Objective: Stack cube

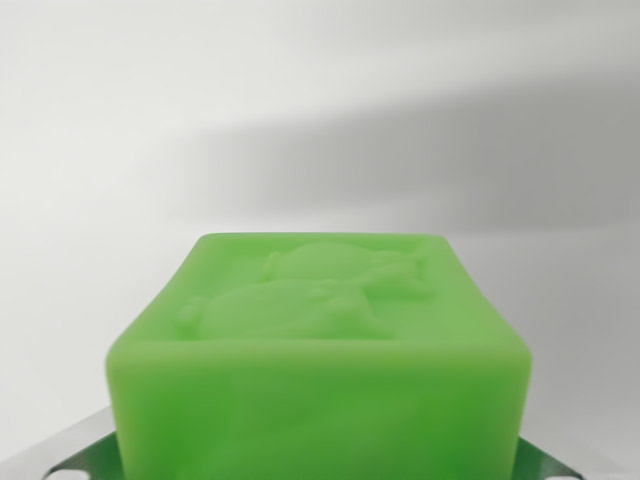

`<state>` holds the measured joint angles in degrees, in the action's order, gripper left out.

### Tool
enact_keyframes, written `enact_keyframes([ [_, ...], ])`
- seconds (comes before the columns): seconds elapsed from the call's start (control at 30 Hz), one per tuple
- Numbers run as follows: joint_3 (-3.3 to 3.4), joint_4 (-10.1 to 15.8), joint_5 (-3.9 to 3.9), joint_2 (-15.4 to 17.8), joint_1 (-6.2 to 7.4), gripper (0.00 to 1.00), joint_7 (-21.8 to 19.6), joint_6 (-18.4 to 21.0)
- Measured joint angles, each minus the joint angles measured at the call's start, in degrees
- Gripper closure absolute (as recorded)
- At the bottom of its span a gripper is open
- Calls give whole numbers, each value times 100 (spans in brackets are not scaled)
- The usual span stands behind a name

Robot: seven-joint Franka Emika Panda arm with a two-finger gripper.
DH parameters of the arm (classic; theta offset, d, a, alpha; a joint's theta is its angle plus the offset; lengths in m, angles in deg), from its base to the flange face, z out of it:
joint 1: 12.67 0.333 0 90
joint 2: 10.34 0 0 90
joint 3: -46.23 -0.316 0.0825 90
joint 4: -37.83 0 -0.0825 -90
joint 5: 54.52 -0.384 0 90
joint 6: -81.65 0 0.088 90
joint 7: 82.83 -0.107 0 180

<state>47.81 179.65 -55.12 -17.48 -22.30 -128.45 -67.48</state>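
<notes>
In the wrist view, a glossy, translucent green cube [318,355] with raised relief figures moulded on its top face was seen low and centred, flanked by metal jaws apparently closed on it, above a pale matte desk [150,120].

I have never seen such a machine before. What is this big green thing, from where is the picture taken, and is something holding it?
The picture comes from a camera mounted on the wrist of a robot arm, looking past its gripper. The translucent green cube with a raised relief on its top face fills the lower part of the view. At the two bottom corners, shiny metal gripper parts show beside the cube, so it is probably held, though the contact itself is hidden. Behind it is only a plain white surface with a soft grey shadow. No second cube is visible.
</notes>
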Motion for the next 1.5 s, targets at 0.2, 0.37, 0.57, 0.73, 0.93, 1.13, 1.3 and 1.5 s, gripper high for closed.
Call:
enact_keyframes([
  [0.2, -17, 149, 13, 236, 9, 100, 166, 84],
  [0.37, -26, 262, 20, 422, 24, 100, 298, 158],
  [0.57, -31, 397, 29, 653, 47, 100, 458, 259],
  [0.73, -33, 507, 37, 858, 70, 100, 601, 346],
  [0.93, -36, 620, 43, 1077, 90, 100, 752, 456],
  [1.13, -39, 727, 49, 1288, 118, 100, 895, 560],
  [1.3, -40, 815, 53, 1473, 138, 100, 1013, 652],
  [1.5, -41, 861, 53, 1275, 141, 100, 1033, 442],
])
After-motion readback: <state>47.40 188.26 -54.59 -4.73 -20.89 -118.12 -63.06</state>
